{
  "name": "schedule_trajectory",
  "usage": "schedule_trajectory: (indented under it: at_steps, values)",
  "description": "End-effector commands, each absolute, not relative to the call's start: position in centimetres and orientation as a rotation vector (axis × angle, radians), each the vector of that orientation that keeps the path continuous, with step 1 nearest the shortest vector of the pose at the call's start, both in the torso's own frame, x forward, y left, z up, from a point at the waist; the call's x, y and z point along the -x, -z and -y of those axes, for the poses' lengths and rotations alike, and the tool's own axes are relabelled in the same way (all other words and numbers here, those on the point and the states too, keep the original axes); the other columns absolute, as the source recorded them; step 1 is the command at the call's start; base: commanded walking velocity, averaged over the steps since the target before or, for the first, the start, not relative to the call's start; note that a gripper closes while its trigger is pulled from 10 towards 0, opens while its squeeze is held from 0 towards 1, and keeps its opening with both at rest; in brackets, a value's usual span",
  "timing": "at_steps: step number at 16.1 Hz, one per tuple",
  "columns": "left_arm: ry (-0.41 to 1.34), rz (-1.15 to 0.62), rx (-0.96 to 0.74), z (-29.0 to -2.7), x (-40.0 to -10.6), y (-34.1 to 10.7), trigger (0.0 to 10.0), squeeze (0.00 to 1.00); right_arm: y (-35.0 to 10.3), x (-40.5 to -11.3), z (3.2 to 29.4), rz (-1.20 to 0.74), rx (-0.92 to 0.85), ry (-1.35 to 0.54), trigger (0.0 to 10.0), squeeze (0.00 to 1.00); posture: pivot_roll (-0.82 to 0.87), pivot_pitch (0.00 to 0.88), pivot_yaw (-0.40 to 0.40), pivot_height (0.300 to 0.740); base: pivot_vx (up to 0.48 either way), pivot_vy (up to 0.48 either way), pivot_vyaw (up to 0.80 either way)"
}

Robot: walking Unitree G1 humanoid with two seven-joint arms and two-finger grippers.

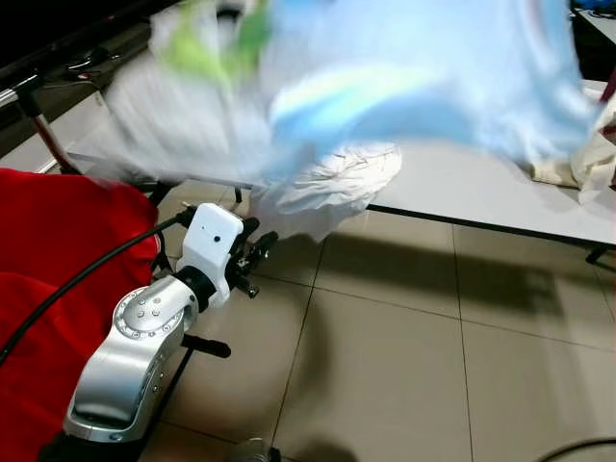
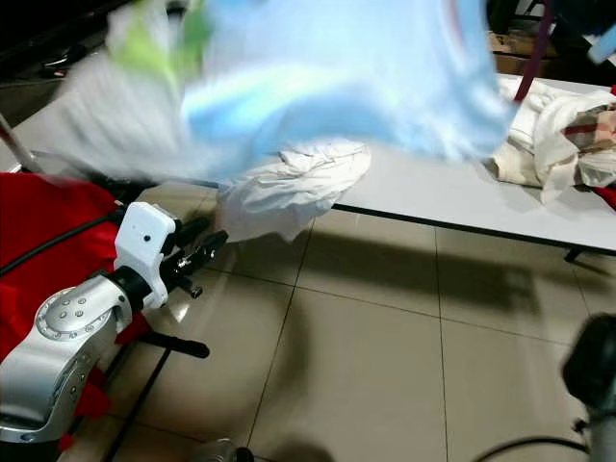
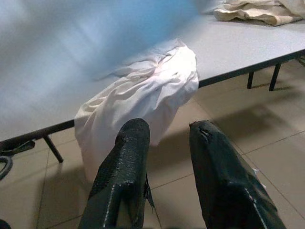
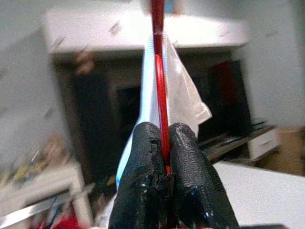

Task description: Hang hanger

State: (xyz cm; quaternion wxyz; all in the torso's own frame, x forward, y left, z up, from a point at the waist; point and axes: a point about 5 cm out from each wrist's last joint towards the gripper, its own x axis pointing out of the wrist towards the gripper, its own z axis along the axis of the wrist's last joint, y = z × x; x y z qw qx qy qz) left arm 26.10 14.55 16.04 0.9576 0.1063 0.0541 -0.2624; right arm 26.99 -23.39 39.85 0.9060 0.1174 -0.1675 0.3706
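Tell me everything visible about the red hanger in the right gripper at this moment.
The red hanger shows in the right wrist view as a thin, glossy red bar, plastic by its look, seen edge-on and standing upright out of the right gripper. The two black fingers are shut tight on its lower part. A light blue and white garment hangs on it, draping both sides; its upper end leaves the frame. The surroundings are motion-blurred.
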Motion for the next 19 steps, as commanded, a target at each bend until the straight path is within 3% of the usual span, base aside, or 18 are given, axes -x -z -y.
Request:
schedule_trajectory:
  at_steps: [1, 3, 8, 9, 13, 19]
  values:
    - [0.559, -0.128, -0.234, -14.7, -25.8, -15.7, 10.0, 0.0, -39.0, -26.4, 22.7, 0.291, -0.218, -0.846, 10.0, 0.0, 0.03, 0.0, 0.014, 0.74, 0.0, 0.0, 0.0]
    - [0.628, -0.148, -0.242, -14.4, -25.2, -15.5, 10.0, 0.0, -37.4, -26.3, 22.6, 0.221, -0.197, -0.866, 10.0, 0.0, 0.03, 0.0, 0.013, 0.74, 0.0, 0.0, 0.0]
    - [0.726, -0.184, -0.258, -13.9, -23.9, -14.8, 10.0, 0.0, -30.7, -26.6, 21.4, -0.042, 0.048, -0.806, 10.0, 0.0, 0.03, 0.0, 0.003, 0.74, 0.0, 0.0, 0.0]
    - [0.743, -0.204, -0.255, -14.0, -23.5, -14.5, 10.0, 0.0, -25.5, -26.8, 21.7, -0.188, 0.172, -0.741, 10.0, 0.0, 0.04, 0.0, -0.001, 0.74, 0.0, 0.0, 0.0]
    - [0.676, -0.254, -0.224, -14.6, -23.4, -12.8, 10.0, 0.0, -15.6, -25.4, 19.9, -0.37, 0.151, -0.64, 10.0, 0.0, 0.04, 0.007, -0.006, 0.74, 0.0, 0.0, 0.58]
    - [0.462, -0.284, -0.168, -14.6, -23.5, -8.6, 10.0, 0.0, -8.6, -21.1, 18.7, -0.423, 0.049, -0.482, 10.0, 0.0, 0.03, 0.099, 0.029, 0.74, 0.0, 0.0, 0.8]
